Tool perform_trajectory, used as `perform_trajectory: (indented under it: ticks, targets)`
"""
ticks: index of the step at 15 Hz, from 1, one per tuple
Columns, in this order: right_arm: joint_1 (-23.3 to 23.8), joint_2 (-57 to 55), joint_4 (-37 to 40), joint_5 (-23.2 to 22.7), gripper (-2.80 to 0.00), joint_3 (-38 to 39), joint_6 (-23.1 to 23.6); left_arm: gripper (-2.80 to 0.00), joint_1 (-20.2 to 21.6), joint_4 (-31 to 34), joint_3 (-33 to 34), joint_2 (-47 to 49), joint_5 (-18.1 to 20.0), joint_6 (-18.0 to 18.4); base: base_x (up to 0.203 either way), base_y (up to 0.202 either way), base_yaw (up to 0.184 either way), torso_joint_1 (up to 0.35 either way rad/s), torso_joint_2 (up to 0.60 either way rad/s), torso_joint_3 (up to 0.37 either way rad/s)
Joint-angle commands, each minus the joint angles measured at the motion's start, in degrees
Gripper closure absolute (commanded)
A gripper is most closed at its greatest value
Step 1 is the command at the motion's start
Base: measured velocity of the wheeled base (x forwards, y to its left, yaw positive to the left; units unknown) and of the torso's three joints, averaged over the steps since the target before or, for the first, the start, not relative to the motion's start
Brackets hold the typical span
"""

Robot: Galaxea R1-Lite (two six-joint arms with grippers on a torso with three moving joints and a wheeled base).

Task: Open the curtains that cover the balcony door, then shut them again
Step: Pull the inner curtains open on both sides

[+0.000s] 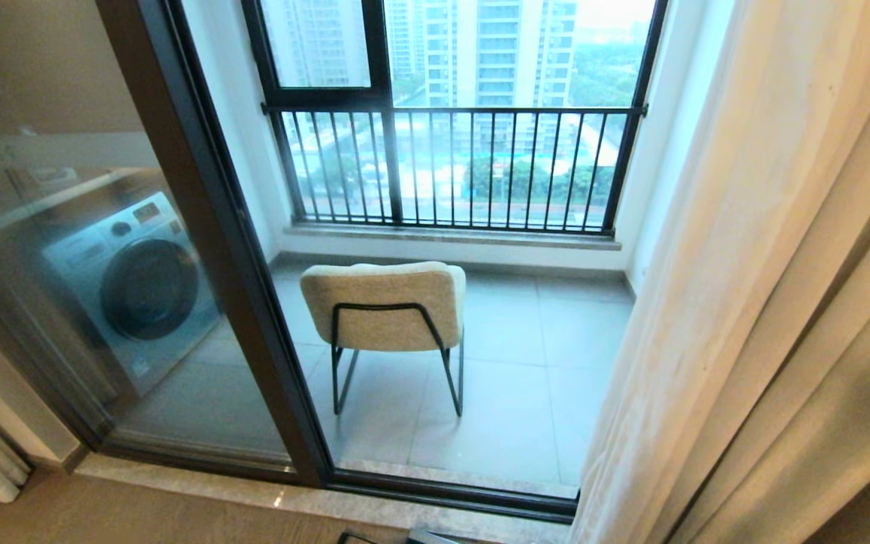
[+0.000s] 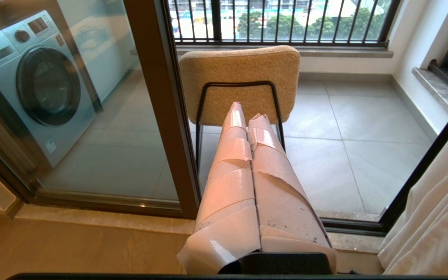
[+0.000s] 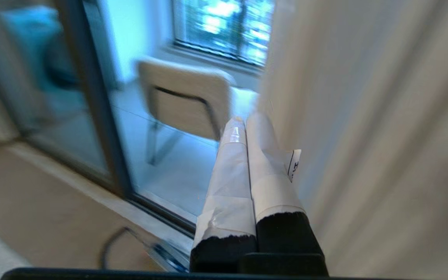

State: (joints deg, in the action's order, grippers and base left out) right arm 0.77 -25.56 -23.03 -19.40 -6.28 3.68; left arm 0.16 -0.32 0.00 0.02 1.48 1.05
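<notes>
Both arms sit outside the head view. The curtains (image 1: 767, 302) run off its right edge and top, so their rail is out of sight. The balcony door (image 1: 208, 227) frame is cut at the top too. The washing machine (image 1: 133, 287) shows only hazily through the glass. The right wrist view is smeared: the chair (image 3: 185, 101) is a soft blur, and the label (image 3: 294, 165) on the right gripper (image 3: 247, 120) is unreadable.

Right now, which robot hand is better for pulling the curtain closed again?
Probably the right hand. The curtains are bunched on the robot's right, and its shut fingers point along the fabric's edge. The left hand points at the chair, apart from the fabric.
</notes>
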Motion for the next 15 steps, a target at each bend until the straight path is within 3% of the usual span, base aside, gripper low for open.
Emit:
perform_trajectory:
  ticks: [1,4,8,15]
  targets:
    - [-0.4,7.6,4.5,4.1,0.0,1.0,0.9,0.0,0.0,0.0,0.0,0.0,0.0,0.0,0.0,0.0,0.0,0.0,0.0,0.0]
    - [1.0,12.2,8.3,5.9,0.0,3.1,2.7,0.0,0.0,0.0,0.0,0.0,0.0,0.0,0.0,0.0,0.0,0.0,0.0,0.0]
    - [1.1,12.4,8.7,13.3,0.0,6.2,2.9,0.0,0.0,0.0,0.0,0.0,0.0,0.0,0.0,0.0,0.0,0.0,0.0,0.0]
    - [1.1,12.6,18.2,14.3,0.0,6.3,3.3,0.0,0.0,0.0,0.0,0.0,0.0,0.0,0.0,0.0,0.0,0.0,0.0,0.0]
